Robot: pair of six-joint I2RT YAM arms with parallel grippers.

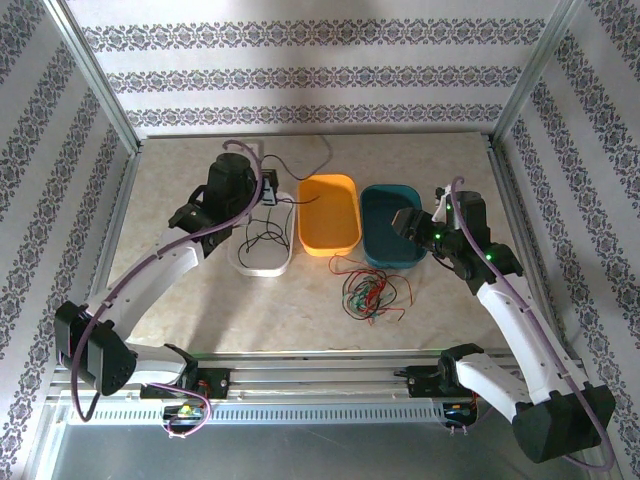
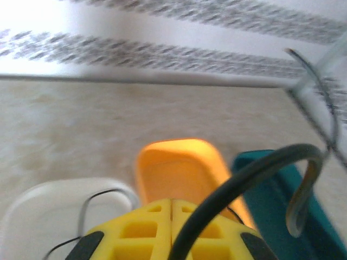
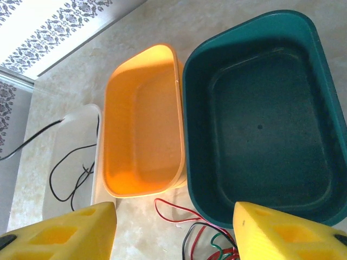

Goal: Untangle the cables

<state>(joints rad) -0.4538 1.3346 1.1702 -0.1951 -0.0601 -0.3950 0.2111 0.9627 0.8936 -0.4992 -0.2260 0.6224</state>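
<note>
1. Our left hand (image 2: pixel 172 201) is closed above the white tub (image 1: pixel 262 268). A black cable (image 2: pixel 244 172) arches across its fingers (image 2: pixel 141 227), and we cannot tell whether it is pinched.
2. Our right hand (image 3: pixel 173 210) stands wide, holding nothing, over the teal tub (image 3: pixel 260 108).
3. The tangled cables (image 1: pixel 372 293), red, green and black, lie on the table (image 1: pixel 200 290) just in front of the orange and teal tubs.
</note>
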